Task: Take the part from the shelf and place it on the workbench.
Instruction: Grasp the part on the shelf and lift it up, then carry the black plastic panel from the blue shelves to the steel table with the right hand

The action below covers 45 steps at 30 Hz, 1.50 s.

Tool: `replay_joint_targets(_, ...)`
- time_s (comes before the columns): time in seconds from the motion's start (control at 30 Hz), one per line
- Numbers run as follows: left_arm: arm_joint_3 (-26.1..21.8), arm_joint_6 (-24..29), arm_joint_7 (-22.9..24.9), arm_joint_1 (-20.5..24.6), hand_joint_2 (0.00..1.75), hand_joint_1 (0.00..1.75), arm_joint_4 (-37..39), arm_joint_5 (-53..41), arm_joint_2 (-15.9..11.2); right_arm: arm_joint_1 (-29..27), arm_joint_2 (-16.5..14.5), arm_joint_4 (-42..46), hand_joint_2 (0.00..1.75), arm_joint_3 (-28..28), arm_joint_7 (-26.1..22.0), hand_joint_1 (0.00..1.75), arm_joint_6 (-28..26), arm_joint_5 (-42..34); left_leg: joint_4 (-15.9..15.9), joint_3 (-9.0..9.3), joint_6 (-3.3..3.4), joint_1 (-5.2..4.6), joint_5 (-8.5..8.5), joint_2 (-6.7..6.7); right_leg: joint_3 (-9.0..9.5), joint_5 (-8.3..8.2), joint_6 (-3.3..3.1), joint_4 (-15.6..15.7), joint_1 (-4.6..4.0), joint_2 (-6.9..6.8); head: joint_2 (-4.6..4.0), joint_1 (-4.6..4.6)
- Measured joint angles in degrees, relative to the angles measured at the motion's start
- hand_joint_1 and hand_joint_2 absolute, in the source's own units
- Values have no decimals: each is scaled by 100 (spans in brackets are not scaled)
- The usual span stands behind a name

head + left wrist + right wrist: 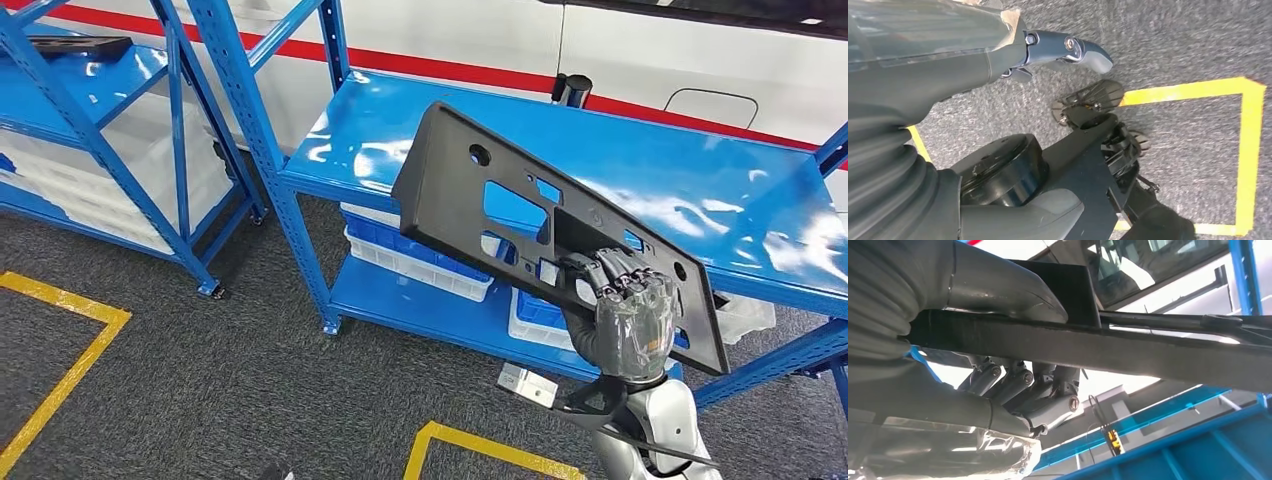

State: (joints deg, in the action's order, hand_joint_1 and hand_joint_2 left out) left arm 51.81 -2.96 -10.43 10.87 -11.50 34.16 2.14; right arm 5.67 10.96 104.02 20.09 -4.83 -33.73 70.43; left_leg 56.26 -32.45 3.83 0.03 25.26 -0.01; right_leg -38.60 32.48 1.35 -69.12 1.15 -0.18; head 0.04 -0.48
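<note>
The part [480, 190] is a flat black plastic panel with several cut-outs, lifted and tilted above the top board of the blue shelf [720, 190]. My right hand [625, 310] grips it near its lower right end, fingers hooked through a cut-out. In the right wrist view the panel's edge [1128, 347] runs across the picture, clamped between the thumb and the fingers [1018, 385] of my right hand [998, 390]. My left hand [948, 100] hangs over the grey carpet with a finger [1083, 50] stretched out, apart from the thumb, and holds nothing.
A second blue shelf [90, 100] stands at the left with another black part [80, 45] on top. White and blue bins [410, 255] sit on the lower board. Yellow tape [60, 370] marks the grey carpet, and a small white device is mounted on my right wrist.
</note>
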Motion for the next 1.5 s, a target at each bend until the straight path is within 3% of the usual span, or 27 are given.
replay_joint_targets(0.07,-34,7,-26,-8,175,0,-2,4,15,-32,10,0,175,15,-8,175,0,-9,7,-143,4,-23,-103,3,-55,156,50,-483,-2,1,0,1)
replay_joint_targets(0.1,-46,14,-37,-12,175,0,-4,7,21,-42,13,0,175,21,-13,175,0,-11,12,-209,-3,-31,-151,2,70,82,102,-420,-3,0,0,2)
replay_joint_targets(0.17,-74,30,-53,-16,175,0,-9,16,29,-42,15,0,175,34,-26,175,0,-12,37,-320,-35,-40,-235,-1,599,-152,174,278,-2,-1,0,2)
replay_joint_targets(0.23,-119,41,-68,-16,175,0,-13,49,31,-21,11,-1,175,59,-42,175,0,-13,81,-405,-90,-60,-307,-7,1102,-208,141,1062,-33,9,0,-1)
replay_joint_targets(0.27,-146,44,-74,-17,175,0,-14,66,31,-6,8,-3,175,77,-50,175,1,-14,98,-428,-119,-68,-342,-9,1203,-186,108,1259,-54,17,0,-2)
replay_joint_targets(0.37,-216,45,-80,-26,175,0,-14,106,18,33,-5,-31,175,144,-69,175,7,-14,137,-478,-209,-67,-370,-20,1133,-233,-9,1304,-42,18,0,-12)
replay_joint_targets(0.4,-234,45,-79,-33,175,0,-14,116,10,47,-16,-43,175,168,-78,175,9,-13,230,-525,-242,-56,-243,-23,1108,-279,-79,1308,-15,7,0,-22)
replay_joint_targets(0.47,-268,45,-76,-46,175,0,-15,130,-1,80,-47,-64,175,219,-95,175,16,-10,729,-696,-312,-18,272,-26,1014,-393,-190,1309,16,-13,0,-41)
replay_joint_targets(0.53,-307,45,-72,-57,175,0,-15,154,0,106,-80,-91,175,280,-106,175,28,-3,1489,-881,-373,25,717,-23,893,-500,-212,1299,3,-16,0,-49)
replay_joint_targets(0.57,-327,45,-69,-63,175,0,-15,166,0,116,-95,-109,175,310,-110,175,35,2,1745,-904,-396,46,767,-22,832,-547,-201,1293,-1,-17,0,-49)
replay_joint_targets(0.6,-344,45,-66,-68,175,0,-15,176,-1,122,-107,-127,175,335,-113,175,40,4,1797,-827,-411,67,697,-20,779,-587,-187,1285,-3,-17,0,-49)
replay_joint_targets(0.63,-357,45,-63,-71,175,0,-15,181,-1,127,-119,-143,175,356,-114,175,43,5,1606,-634,-420,87,553,-18,735,-618,-167,1276,-1,-17,0,-50)
replay_joint_targets(0.7,-371,45,-61,-69,175,0,-18,183,-3,148,-138,-162,175,389,-114,175,43,6,797,-37,-423,115,346,-20,675,-663,-116,1247,-6,-16,0,-51)
replay_joint_targets(0.77,-378,44,-61,-63,175,0,-22,185,-3,188,-152,-169,175,415,-114,175,43,6,188,345,-399,98,351,-37,638,-713,-39,1229,-19,-23,0,-44)
replay_joint_targets(0.83,-379,44,-61,-68,175,0,-23,186,-4,224,-166,-180,175,435,-114,175,42,6,69,351,-334,49,352,-46,598,-782,62,1229,-13,-30,0,-37)
replay_joint_targets(0.9,-381,44,-61,-73,175,0,-23,186,-2,238,-172,-197,175,450,-114,175,42,7,31,272,-203,33,252,-20,493,-724,112,1135,-5,-26,0,-36)
replay_joint_targets(0.97,-389,44,-61,-71,175,0,-23,187,-8,245,-172,-214,175,464,-114,175,42,8,-2,153,-72,23,127,8,274,-362,52,683,-8,-16,0,-12)
replay_joint_targets(1.03,-403,43,-61,-75,175,0,-23,189,-17,248,-173,-233,175,484,-114,175,42,9,3,-2,-20,-9,13,15,33,73,-4,-83,-9,-9,0,13)
replay_joint_targets(1.07,-409,43,-61,-77,175,0,-23,189,-16,247,-172,-245,175,492,-114,175,42,9,6,-79,-16,-22,-44,17,-14,174,11,-365,-9,-7,0,14)
replay_joint_targets(1.1,-414,43,-60,-80,175,0,-24,189,-16,247,-171,-256,175,499,-114,175,42,8,11,-155,-19,-31,-99,17,30,167,49,-462,-9,-6,0,16)
replay_joint_targets(1.13,-419,43,-59,-81,175,0,-23,189,-15,248,-169,-264,175,505,-114,175,42,8,19,-227,-29,-35,-151,17,186,66,99,-323,-10,-6,0,20)
replay_joint_targets(1.2,-428,43,-59,-81,175,0,-23,189,-15,261,-170,-270,175,516,-114,175,42,8,55,-359,-68,-42,-244,13,741,-143,155,475,-4,-7,0,21)
replay_joint_targets(1.27,-436,43,-60,-82,175,0,-23,189,-16,274,-173,-271,175,528,-114,175,42,9,88,-444,-126,-57,-332,9,1158,-179,118,1168,-35,6,0,16)
replay_joint_targets(1.33,-445,43,-60,-86,175,0,-23,189,-17,279,-173,-272,175,539,-114,175,43,10,89,-470,-175,-65,-419,6,1187,-175,56,1313,-71,26,0,11)
replay_joint_targets(1.37,-449,43,-59,-90,175,0,-23,188,-22,282,-172,-274,175,541,-114,175,42,10,91,-483,-202,-59,-445,0,1140,-210,16,1311,-43,24,0,14)
replay_joint_targets(1.43,-455,41,-56,-98,175,0,-22,189,-30,294,-177,-281,175,546,-114,175,44,10,254,-571,-268,-29,-223,-12,1077,-311,-107,1310,-2,12,0,3)
replay_joint_targets(1.5,-462,30,-50,-100,175,0,-22,194,-32,315,-193,-286,175,560,-116,175,68,15,832,-748,-337,9,343,-18,977,-437,-202,1305,-1,-4,0,-13)
